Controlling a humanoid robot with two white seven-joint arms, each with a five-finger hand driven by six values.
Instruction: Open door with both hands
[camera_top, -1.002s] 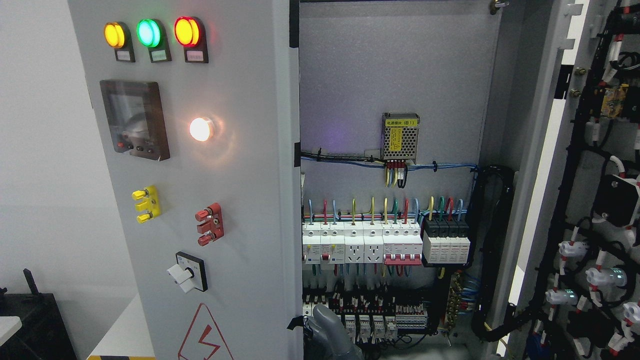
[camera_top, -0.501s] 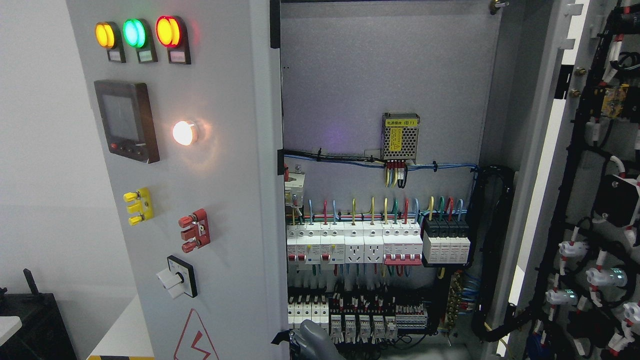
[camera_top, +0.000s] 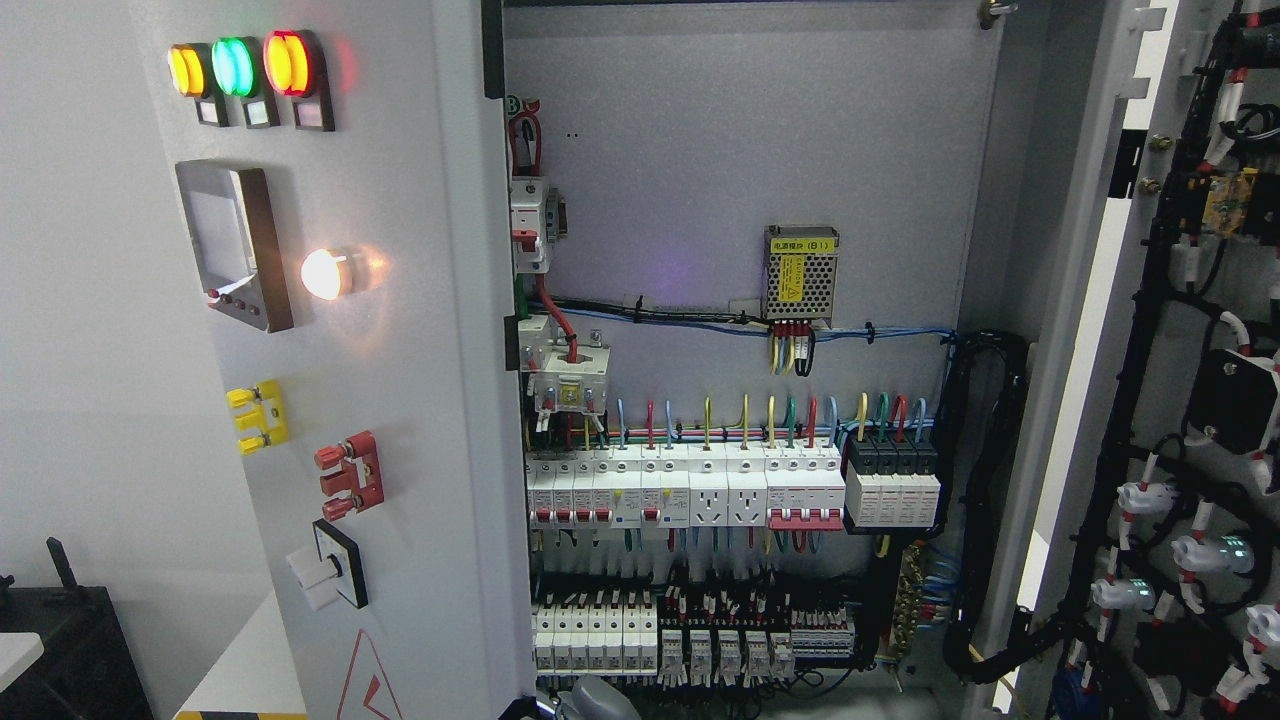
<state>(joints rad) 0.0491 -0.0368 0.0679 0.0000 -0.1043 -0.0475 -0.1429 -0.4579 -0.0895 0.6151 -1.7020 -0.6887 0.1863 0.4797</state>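
The left door (camera_top: 380, 350) swings wider, baring more breakers (camera_top: 570, 490); a grey hand (camera_top: 590, 697) at its bottom edge, grip unclear

Matt grey painted metal door (camera_top: 420, 400); speckled back panel (camera_top: 740, 150); glossy plastic breakers (camera_top: 680, 495).

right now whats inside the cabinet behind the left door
Rows of white circuit breakers, coloured wiring and a small mesh power supply on the grey back panel. The left door covers the cabinet's leftmost part.
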